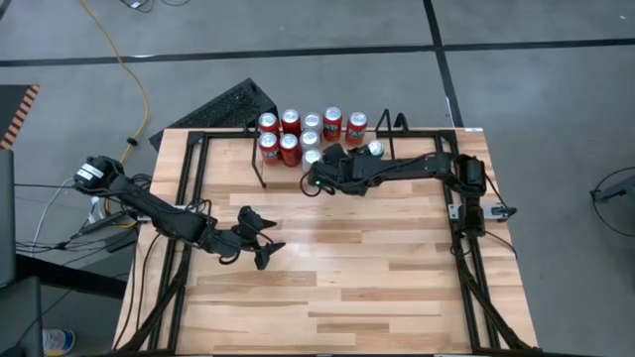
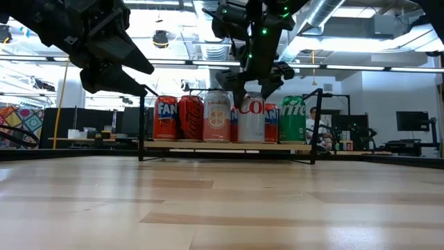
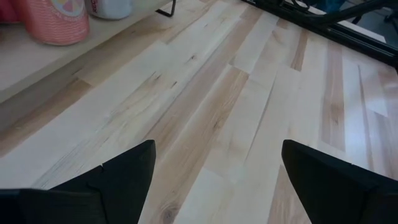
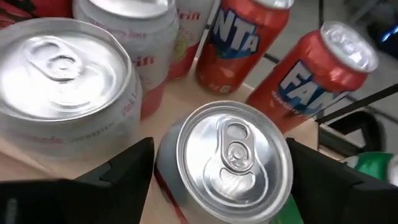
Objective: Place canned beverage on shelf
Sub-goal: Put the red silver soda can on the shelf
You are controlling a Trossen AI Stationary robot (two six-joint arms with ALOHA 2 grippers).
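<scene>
Releasing step: the silver can stands upright on the shelf at the table's far edge, among the red cans.
Next move: probably lifting straight up, clear of neighbouring cans.
Right gripper: over the silver can, jaws spread, fingers either side; contact unclear.
Left gripper: waiting mid-table, jaws spread, empty.
</scene>
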